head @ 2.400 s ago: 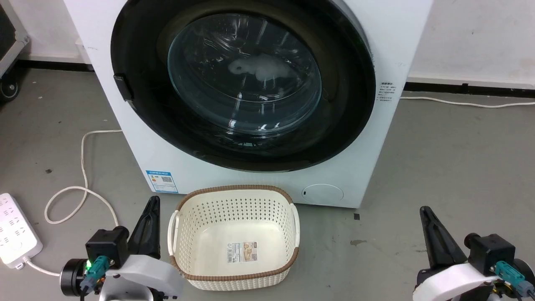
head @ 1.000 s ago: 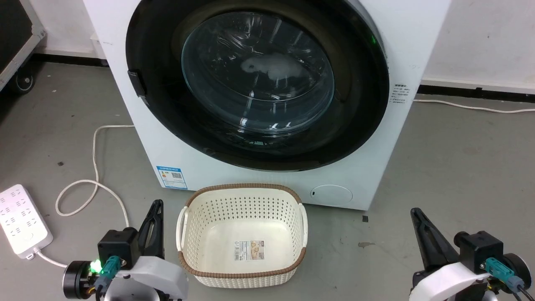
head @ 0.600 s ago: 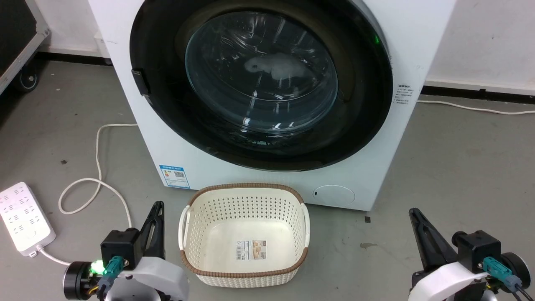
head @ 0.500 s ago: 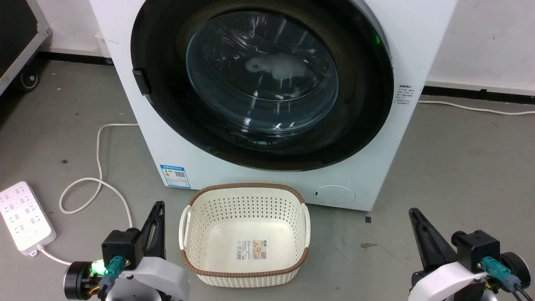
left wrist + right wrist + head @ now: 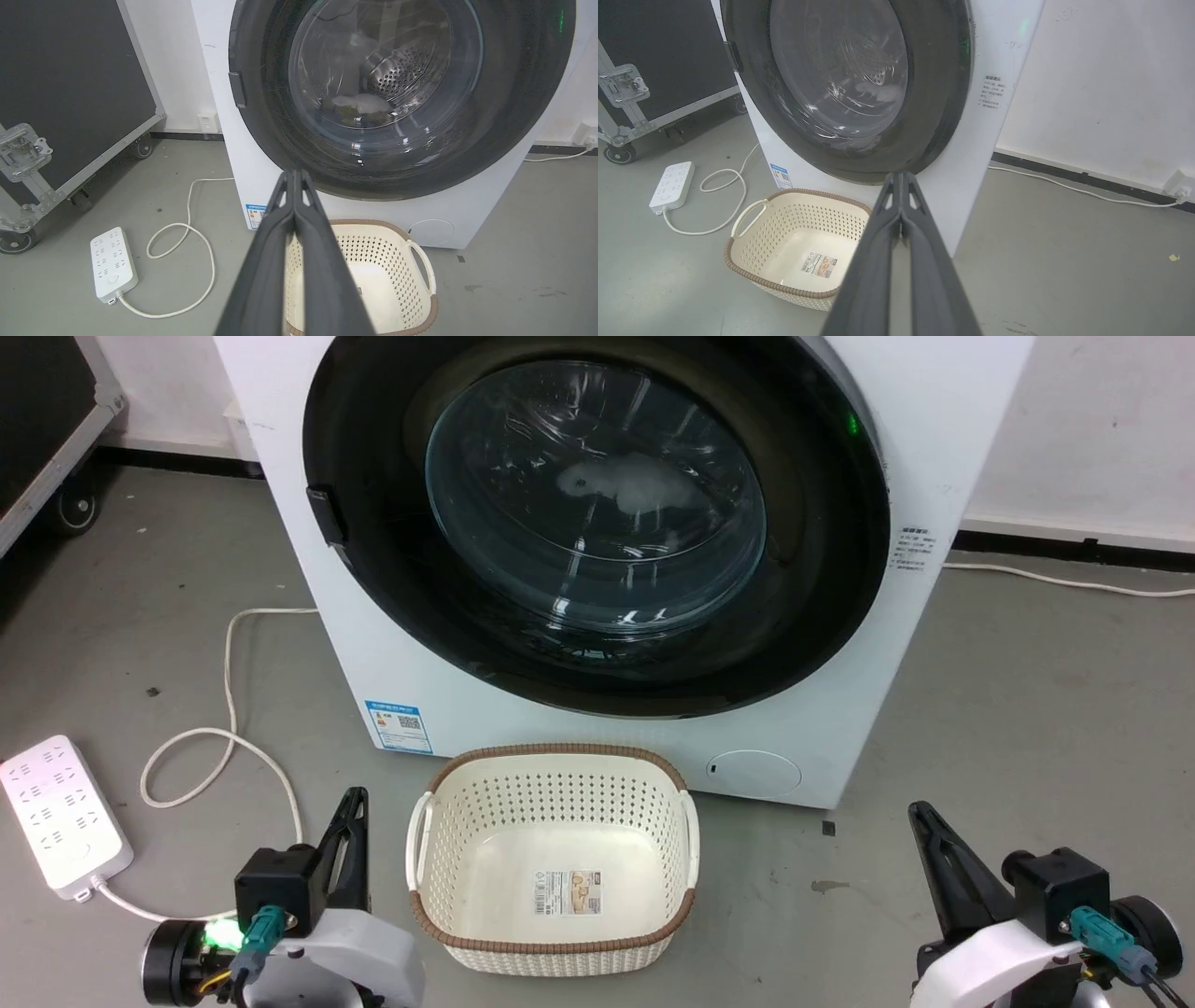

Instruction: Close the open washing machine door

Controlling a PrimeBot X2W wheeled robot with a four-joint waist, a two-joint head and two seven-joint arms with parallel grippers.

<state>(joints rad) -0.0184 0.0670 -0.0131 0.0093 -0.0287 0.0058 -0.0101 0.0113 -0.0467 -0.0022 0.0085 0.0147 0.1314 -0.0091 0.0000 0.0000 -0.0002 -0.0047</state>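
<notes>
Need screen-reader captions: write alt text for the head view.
White washing machine with its black-rimmed washing machine door shut, a pale item inside. An empty cream basket stands on the floor before it; the left gripper and right gripper rest at the bottom corners.

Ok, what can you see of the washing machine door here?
The washing machine door is large and round: a wide glossy black rim around a bulging clear glass window, with a small dark tab on its left edge. It looks shut, flat against the white washing machine, touching nothing else.
</notes>
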